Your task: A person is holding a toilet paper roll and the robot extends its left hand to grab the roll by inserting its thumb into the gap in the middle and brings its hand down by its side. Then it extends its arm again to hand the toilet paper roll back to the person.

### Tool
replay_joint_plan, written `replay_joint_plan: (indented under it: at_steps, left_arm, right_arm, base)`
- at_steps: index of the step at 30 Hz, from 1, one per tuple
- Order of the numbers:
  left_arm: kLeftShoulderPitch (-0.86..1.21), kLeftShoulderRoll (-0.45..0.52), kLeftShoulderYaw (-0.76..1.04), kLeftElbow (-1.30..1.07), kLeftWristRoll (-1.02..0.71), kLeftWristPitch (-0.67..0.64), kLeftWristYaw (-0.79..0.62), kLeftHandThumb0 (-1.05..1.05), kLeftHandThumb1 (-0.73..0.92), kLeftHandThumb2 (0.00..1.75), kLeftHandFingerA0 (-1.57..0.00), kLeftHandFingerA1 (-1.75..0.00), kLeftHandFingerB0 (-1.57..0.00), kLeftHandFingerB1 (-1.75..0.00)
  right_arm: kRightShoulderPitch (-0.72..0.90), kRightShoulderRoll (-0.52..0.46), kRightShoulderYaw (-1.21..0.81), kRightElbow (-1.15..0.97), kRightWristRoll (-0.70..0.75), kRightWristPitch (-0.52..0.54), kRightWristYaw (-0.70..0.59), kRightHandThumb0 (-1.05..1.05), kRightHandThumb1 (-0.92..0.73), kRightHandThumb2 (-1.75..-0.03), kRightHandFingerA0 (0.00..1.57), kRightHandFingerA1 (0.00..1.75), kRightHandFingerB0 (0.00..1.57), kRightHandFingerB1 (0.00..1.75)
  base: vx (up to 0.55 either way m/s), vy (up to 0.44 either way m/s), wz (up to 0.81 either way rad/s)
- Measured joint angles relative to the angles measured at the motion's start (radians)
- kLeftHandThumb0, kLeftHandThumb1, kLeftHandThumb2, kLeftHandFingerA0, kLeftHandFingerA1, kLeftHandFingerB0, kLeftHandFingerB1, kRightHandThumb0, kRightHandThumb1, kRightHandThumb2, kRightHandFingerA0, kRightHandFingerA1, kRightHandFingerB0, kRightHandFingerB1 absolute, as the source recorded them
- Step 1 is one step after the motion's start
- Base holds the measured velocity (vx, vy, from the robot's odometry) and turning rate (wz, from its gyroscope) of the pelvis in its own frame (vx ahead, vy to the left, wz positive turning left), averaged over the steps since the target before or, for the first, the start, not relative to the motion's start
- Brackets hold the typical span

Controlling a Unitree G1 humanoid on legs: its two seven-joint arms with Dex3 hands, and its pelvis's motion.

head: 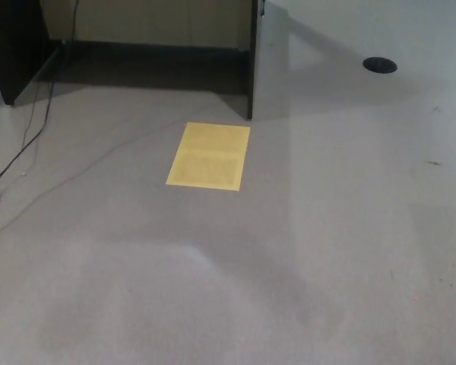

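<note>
No toilet paper roll, no person and neither of my hands shows in the head view. I look down at a grey carpet floor (pixel 304 251) with a yellow rectangular sheet (pixel 209 156) lying flat on it, a little left of the middle.
A dark desk frame (pixel 251 68) with black panels stands at the back, with a shadowed gap under it. Thin cables (pixel 23 148) trail over the floor at the left. A round black floor cap (pixel 380 65) sits at the back right.
</note>
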Motion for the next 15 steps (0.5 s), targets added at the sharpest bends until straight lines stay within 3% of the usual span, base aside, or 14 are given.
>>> replay_joint_plan:
  at_steps: [2, 3, 4, 8, 9, 10, 11, 12, 14, 15]
  left_arm:
    - [0.004, 0.002, 0.009, 0.001, 0.000, -0.026, 0.004, -0.30, 0.50, 0.62, -0.18, -0.36, -0.15, -0.31]
    - [0.007, 0.002, 0.017, -0.001, -0.002, -0.041, 0.004, -0.29, 0.50, 0.61, -0.18, -0.35, -0.15, -0.31]
    - [0.009, 0.002, 0.022, -0.006, -0.003, -0.050, 0.004, -0.27, 0.50, 0.60, -0.17, -0.34, -0.15, -0.30]
    - [0.023, -0.001, 0.040, -0.050, -0.022, -0.081, -0.005, -0.29, 0.47, 0.58, -0.18, -0.34, -0.16, -0.30]
    - [0.025, -0.001, 0.044, -0.063, -0.026, -0.090, -0.007, -0.31, 0.46, 0.58, -0.18, -0.36, -0.15, -0.30]
    - [0.027, -0.001, 0.047, -0.077, -0.028, -0.098, -0.008, -0.31, 0.46, 0.58, -0.18, -0.36, -0.15, -0.30]
    - [0.029, -0.001, 0.048, -0.094, -0.028, -0.107, -0.008, -0.30, 0.45, 0.59, -0.17, -0.36, -0.14, -0.30]
    - [0.035, -0.001, 0.049, -0.125, -0.029, -0.116, -0.009, -0.19, 0.33, 0.86, -0.08, -0.51, -0.07, -0.50]
    - [0.046, -0.001, 0.051, -0.206, -0.030, -0.122, -0.010, -0.22, 0.30, 0.85, -0.08, -0.51, -0.06, -0.49]
    - [0.049, -0.001, 0.052, -0.248, -0.031, -0.125, -0.011, -0.41, 0.44, 0.53, -0.21, -0.33, -0.19, -0.28]
  right_arm:
    - [-0.001, -0.005, 0.009, 0.012, -0.005, -0.012, 0.000, -0.38, -0.69, -0.59, 0.66, 0.66, 0.36, 0.35]
    - [-0.001, -0.007, 0.012, 0.019, -0.007, -0.020, 0.000, -0.45, -0.55, -0.85, 0.63, 0.72, 0.31, 0.49]
    - [-0.001, -0.007, 0.014, 0.024, -0.009, -0.025, 0.000, -0.40, -0.68, -0.60, 0.67, 0.69, 0.36, 0.35]
    - [-0.001, -0.008, 0.020, 0.034, -0.016, -0.040, 0.000, -0.38, -0.70, -0.60, 0.66, 0.64, 0.36, 0.35]
    - [-0.003, -0.008, 0.021, 0.035, -0.017, -0.043, 0.001, -0.44, -0.55, -0.87, 0.61, 0.70, 0.29, 0.48]
    - [-0.005, -0.008, 0.021, 0.035, -0.019, -0.045, 0.001, -0.44, -0.55, -0.87, 0.61, 0.70, 0.29, 0.48]
    - [-0.007, -0.008, 0.021, 0.036, -0.020, -0.047, 0.001, -0.40, -0.69, -0.60, 0.66, 0.67, 0.35, 0.35]
    - [-0.010, -0.008, 0.021, 0.037, -0.021, -0.049, 0.002, -0.40, -0.68, -0.60, 0.66, 0.68, 0.35, 0.35]
    - [-0.010, -0.008, 0.021, 0.039, -0.023, -0.052, 0.002, -0.40, -0.67, -0.60, 0.66, 0.68, 0.36, 0.36]
    - [-0.010, -0.008, 0.021, 0.040, -0.024, -0.054, 0.002, -0.40, -0.67, -0.60, 0.66, 0.69, 0.36, 0.36]
  base:
    - [0.00, 0.000, 0.00]
    - [0.00, 0.000, 0.00]
    - [0.00, 0.000, 0.00]
    - [0.00, 0.000, 0.00]
    - [0.00, 0.000, 0.00]
    - [0.00, 0.000, 0.00]
    - [0.00, 0.000, 0.00]
    - [0.00, 0.000, 0.00]
    - [0.00, 0.000, 0.00]
    - [0.00, 0.000, 0.00]
